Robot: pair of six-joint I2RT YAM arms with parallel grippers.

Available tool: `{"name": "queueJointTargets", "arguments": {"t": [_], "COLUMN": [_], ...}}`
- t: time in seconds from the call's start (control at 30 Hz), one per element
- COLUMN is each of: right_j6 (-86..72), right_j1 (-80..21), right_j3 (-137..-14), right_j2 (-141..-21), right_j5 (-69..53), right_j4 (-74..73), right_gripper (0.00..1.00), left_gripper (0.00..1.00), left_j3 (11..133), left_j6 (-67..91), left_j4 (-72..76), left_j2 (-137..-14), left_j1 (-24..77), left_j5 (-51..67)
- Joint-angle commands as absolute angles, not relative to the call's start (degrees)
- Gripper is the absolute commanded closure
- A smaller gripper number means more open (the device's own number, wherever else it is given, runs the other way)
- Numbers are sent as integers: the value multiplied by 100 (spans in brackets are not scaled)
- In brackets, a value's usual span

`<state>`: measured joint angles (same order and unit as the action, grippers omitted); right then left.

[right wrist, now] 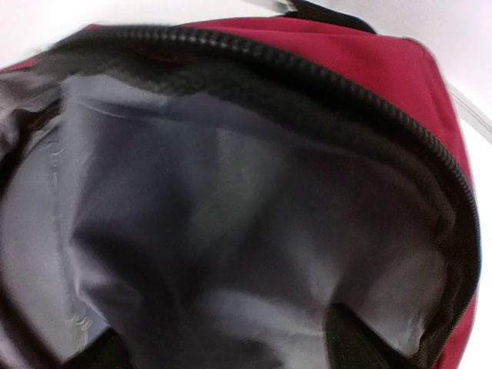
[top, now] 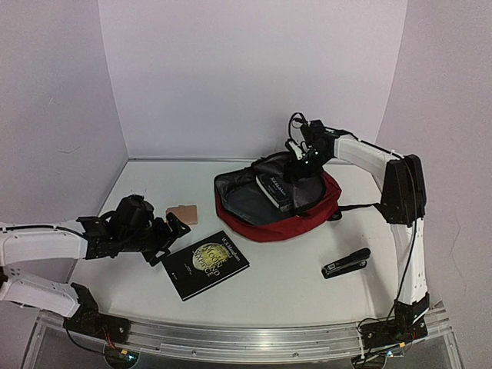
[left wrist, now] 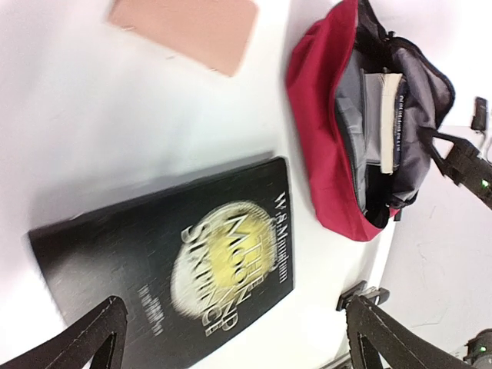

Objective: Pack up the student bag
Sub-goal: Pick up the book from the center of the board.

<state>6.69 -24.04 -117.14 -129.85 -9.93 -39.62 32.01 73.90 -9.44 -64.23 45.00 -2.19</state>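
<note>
On the white table (top: pixel 292 284), the student bag (top: pixel 307 219) lies at about 1 o'clock from the middle, unzipped, with its mouth toward 10 o'clock. Only the top view takes in the whole layout. The right wrist view is filled with the bag's grey lining, black zipper and red rim.

The black book (top: pixel 206 265) lies flat at 7 o'clock, apart from the bag. The left wrist view and the top view make its cover legible. The author line reads "W S Maugham", and large letters over a yellow disc appear to read "The Moon and Sixpence", though blur softens them.

A second book (top: pixel 275 191) stands in the bag's opening, pale page edges showing in the left wrist view. Its spine lettering is too small to read.

The left hand (top: pixel 167 231) hovers at 9 o'clock, just beside the black book, released, its fingers (left wrist: pixel 84 338) spread wide. The right hand (top: pixel 296 165) is at the bag's mouth, its fingers (right wrist: pixel 354 342) apart, grasping nothing.

A tan pad (top: pixel 183 214) lies at 10 o'clock, a black stapler (top: pixel 346 263) at 4 o'clock.
</note>
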Motion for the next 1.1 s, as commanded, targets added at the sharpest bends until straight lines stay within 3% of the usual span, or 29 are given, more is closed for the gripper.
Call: {"name": "queueJointTargets", "arguments": {"t": [0.0,0.43,0.77,1.07], "right_j6": [475,38,-304,-375], "right_j1": [-2812,-4219,-4816,-4869], "right_j3": [-11297,-9822,-9212,-9471], "right_j2": [-11904,-11178,-11880,-12676], "right_j5": [-1826,-3469,-3738,-3684], "right_j4": [-4020,-3874,-3531,-3410], "right_gripper": [17,16,21,28], "left_gripper": [0,0,0,2], "left_j3": [3054,2541,2209,2095], "left_j6": [7840,8805,8932,8680], "left_j4": [-1680,-2317,-1807,-975], "left_j2": [-5751,-5495,-5618,-6172], "left_j1": [4643,5029,5045,5053], "left_j5": [-560,-761,-834,-730]}}
